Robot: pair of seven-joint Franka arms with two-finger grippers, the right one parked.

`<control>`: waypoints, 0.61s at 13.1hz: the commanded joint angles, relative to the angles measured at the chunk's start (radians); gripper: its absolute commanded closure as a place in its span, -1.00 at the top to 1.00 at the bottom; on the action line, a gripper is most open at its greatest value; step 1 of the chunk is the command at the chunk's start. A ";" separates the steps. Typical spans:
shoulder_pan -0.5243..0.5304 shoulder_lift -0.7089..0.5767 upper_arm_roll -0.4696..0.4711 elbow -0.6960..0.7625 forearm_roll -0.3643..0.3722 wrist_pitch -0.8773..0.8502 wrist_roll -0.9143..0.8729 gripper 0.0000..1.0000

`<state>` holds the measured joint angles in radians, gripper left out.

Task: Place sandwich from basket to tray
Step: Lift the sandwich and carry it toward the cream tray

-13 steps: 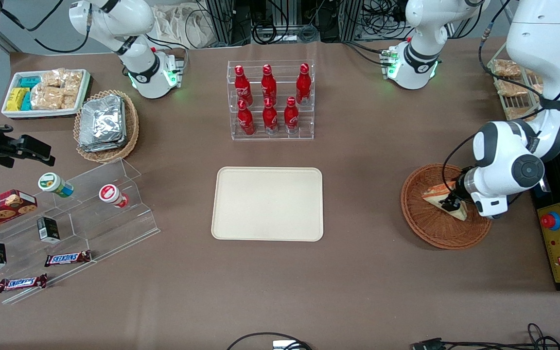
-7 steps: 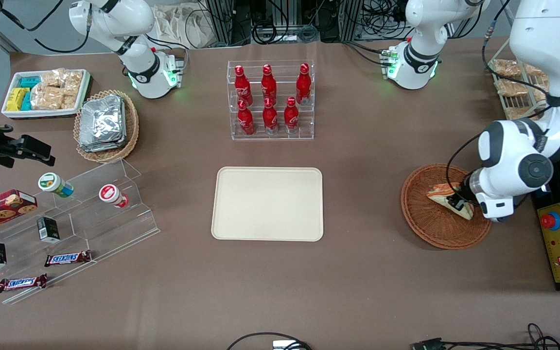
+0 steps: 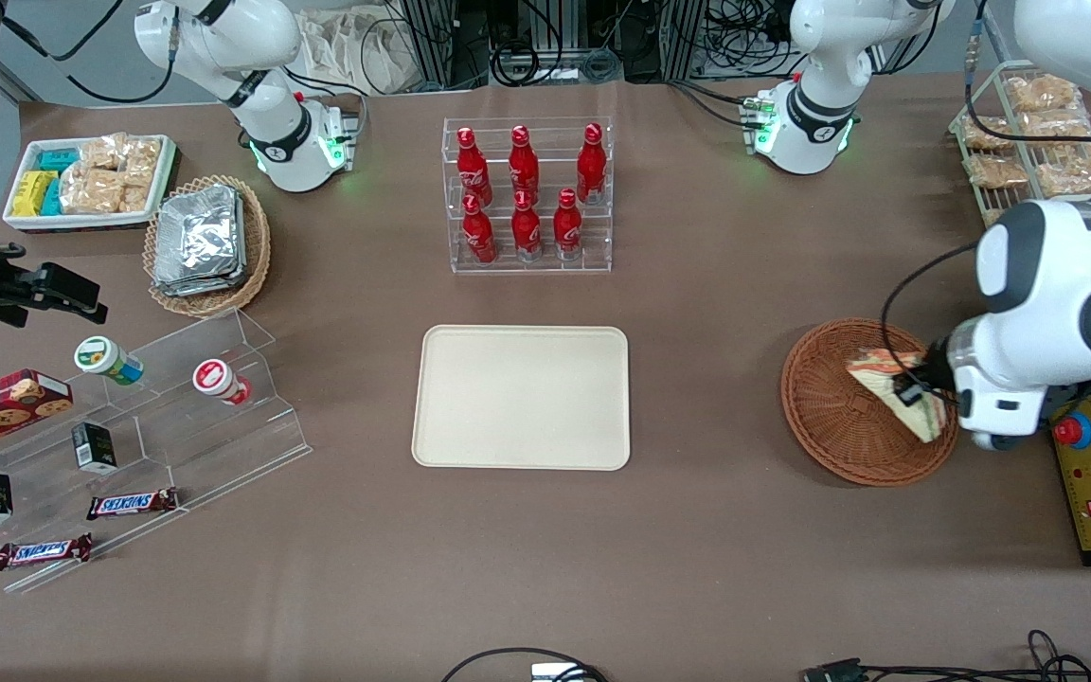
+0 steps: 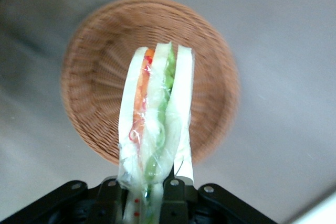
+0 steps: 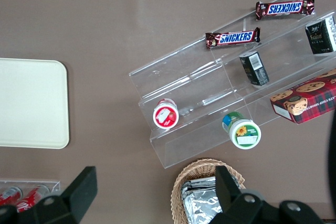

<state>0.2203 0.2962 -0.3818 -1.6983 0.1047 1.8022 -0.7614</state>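
Toward the working arm's end of the table, the front view shows the gripper (image 3: 913, 391) clamped on the sandwich (image 3: 891, 379), lifted above the basket (image 3: 839, 426); the tray (image 3: 522, 396) lies bare at mid-table, well apart. From the left wrist view, the sandwich (image 4: 155, 124) stands edge-on between the black fingers (image 4: 176, 192), clear of the basket (image 4: 94, 77) beneath

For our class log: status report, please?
Gripper shut on sandwich, lifted above basket. Tray bare. Nothing between them.
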 commanded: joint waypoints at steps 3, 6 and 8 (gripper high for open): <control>-0.177 0.203 -0.103 0.176 0.010 -0.034 0.001 -1.00; -0.309 0.363 -0.103 0.299 0.027 0.017 0.014 -1.00; -0.396 0.432 -0.101 0.330 0.116 0.148 -0.001 -1.00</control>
<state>-0.1105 0.6418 -0.4883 -1.4632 0.1647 1.9019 -0.7610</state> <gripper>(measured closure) 0.806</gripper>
